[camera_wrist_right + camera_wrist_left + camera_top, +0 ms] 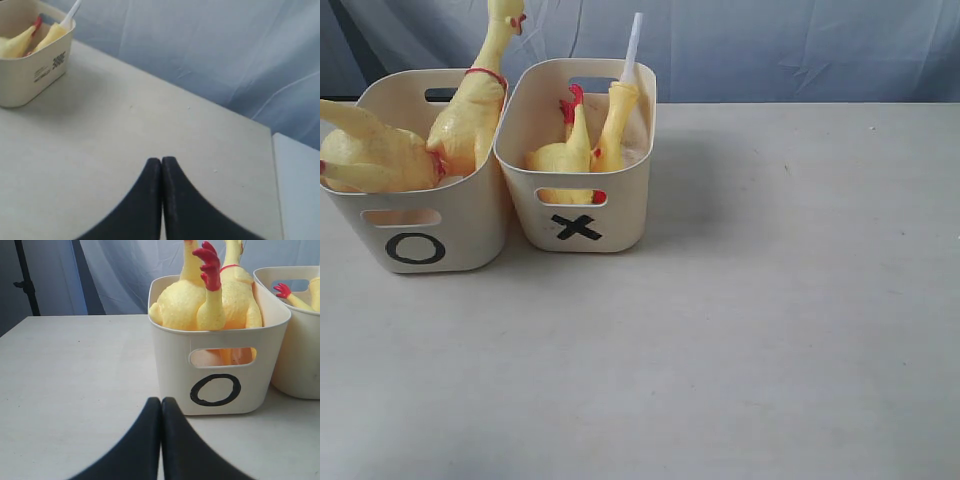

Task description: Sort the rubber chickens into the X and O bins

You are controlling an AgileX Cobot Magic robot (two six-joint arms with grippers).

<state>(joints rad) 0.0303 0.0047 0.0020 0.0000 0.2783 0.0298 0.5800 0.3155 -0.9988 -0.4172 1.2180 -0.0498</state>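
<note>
The O bin (460, 225) holds two large yellow rubber chickens: one upright with its long neck rising above the rim (470, 120), one lying across the left rim (370, 155). Beside it, the X bin (620, 215) holds two smaller chickens (570, 150), one with a white tube (633, 45). In the left wrist view the O bin (175, 370) stands just beyond my left gripper (161, 400), which is shut on nothing. My right gripper (161, 160) is shut and empty, over bare table, with the X bin (30, 75) far off. Neither gripper shows in the exterior view.
A pale table (770, 330) carries both bins at its back left. A blue-grey cloth backdrop (770, 45) hangs behind. The table's edge (272, 170) lies well away from the right gripper. A dark stand (25, 282) rises behind the table.
</note>
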